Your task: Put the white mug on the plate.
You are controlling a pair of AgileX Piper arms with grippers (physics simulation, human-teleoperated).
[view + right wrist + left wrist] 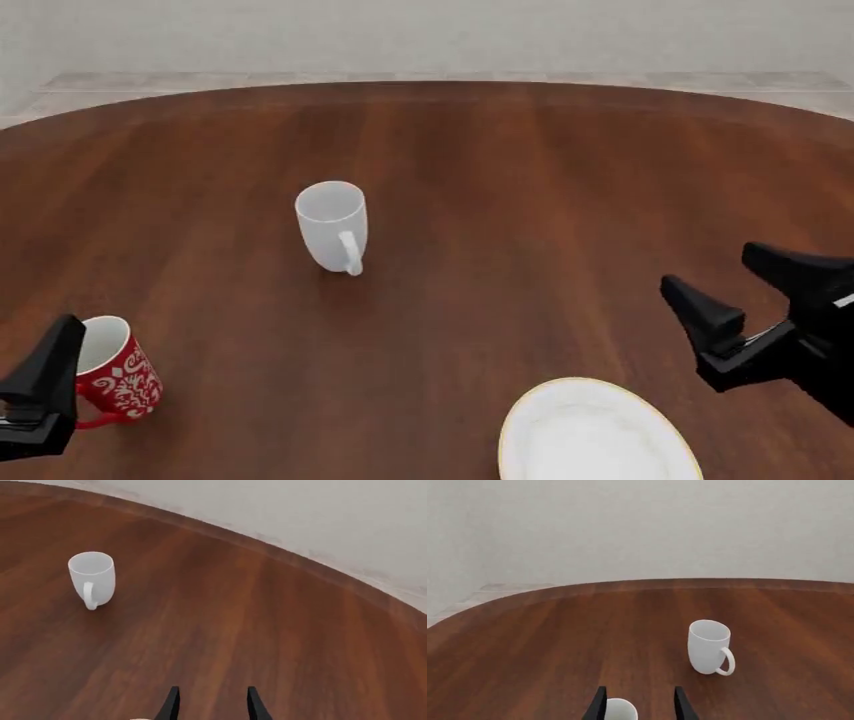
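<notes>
The white mug [331,225] stands upright left of the table's middle, with its handle toward me. It also shows in the left wrist view [708,647] and the right wrist view [92,577]. The plate [594,435] lies at the near edge, right of centre, partly cut off. My right gripper [707,270] is open and empty, above the table just right of and beyond the plate, far from the mug; its fingers [175,700] stand apart. My left gripper [40,350] is open at the near left, its fingers [599,702] apart.
A red mug with a white floral pattern [114,375] stands upright at the near left, right beside my left gripper. Its white rim [620,710] shows low between the left fingers. The round wooden table [534,170] ends at a curved far edge.
</notes>
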